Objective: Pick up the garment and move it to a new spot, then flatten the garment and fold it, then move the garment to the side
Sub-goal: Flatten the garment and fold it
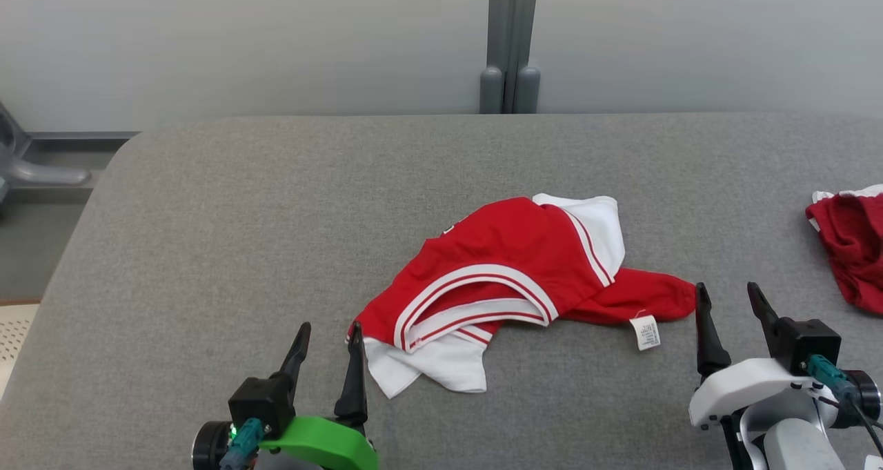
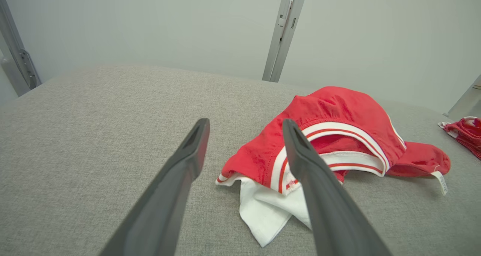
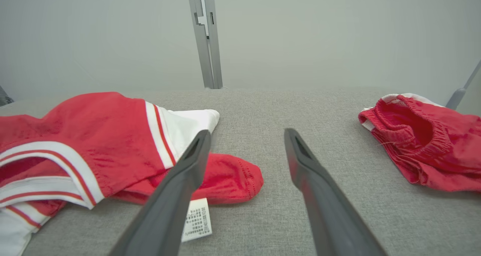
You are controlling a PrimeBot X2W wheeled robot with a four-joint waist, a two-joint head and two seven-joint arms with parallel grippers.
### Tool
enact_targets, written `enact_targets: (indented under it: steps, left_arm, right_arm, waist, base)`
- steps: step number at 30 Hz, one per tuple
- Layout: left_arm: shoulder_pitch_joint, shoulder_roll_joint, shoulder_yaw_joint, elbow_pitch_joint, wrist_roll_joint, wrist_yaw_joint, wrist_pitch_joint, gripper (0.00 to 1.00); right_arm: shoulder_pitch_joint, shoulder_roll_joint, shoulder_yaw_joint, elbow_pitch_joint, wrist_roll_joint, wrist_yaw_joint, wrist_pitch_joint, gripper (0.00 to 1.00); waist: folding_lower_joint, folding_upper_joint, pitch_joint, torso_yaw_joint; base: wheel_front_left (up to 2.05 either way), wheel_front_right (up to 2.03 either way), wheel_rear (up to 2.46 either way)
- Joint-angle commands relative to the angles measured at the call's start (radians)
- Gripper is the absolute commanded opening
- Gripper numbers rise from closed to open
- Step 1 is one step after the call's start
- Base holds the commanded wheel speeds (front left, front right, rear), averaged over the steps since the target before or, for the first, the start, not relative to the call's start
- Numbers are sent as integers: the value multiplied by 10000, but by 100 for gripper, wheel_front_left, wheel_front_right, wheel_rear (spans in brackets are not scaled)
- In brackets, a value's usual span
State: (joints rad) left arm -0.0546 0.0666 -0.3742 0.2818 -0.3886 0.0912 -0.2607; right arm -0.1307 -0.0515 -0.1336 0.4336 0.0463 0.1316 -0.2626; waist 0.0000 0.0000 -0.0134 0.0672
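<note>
The garment (image 1: 510, 263) lies crumpled in the middle of the desk (image 1: 276, 214), folded over itself so that its true outline is hard to read. A dark mark on its far red edge is mostly tucked under. A second red cloth (image 1: 852, 249) at the far right is cut off by the head view's edge.

The garment's long axis runs left to right, from a white corner at the near left to a red end at the right. Its white-striped opening faces near, and a label (image 1: 645, 332) lies by the red end.

Both arms are cut off at the near edge, fingers pointing far. The left tool (image 1: 330, 328) is just beside the white corner and the right tool (image 1: 728, 289) just right of the red end. Each has its fingers spread apart, holding nothing.
</note>
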Motion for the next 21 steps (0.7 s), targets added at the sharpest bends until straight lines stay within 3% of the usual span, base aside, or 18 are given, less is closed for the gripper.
enact_targets:
  steps: [1,15,21]
  left_arm:
    - [-77,-21,-8,15,-131,-42,-45,100]
    - [310,-77,161,60,26,-110,-45,100]
    - [370,-99,-48,1046,-219,-150,526,100]
  right_arm:
    - [245,2,110,-227,145,-19,-10,100]
    - [1366,-2,790,-1869,1068,-17,490,100]
    - [1395,0,878,-2067,981,-17,747,100]
  waist:
    - [0,0,-194,-22]
    - [0,0,-455,-10]
    - [0,0,-260,-152]
  base:
    - [0,0,0]
    - [0,0,0]
    - [0,0,0]
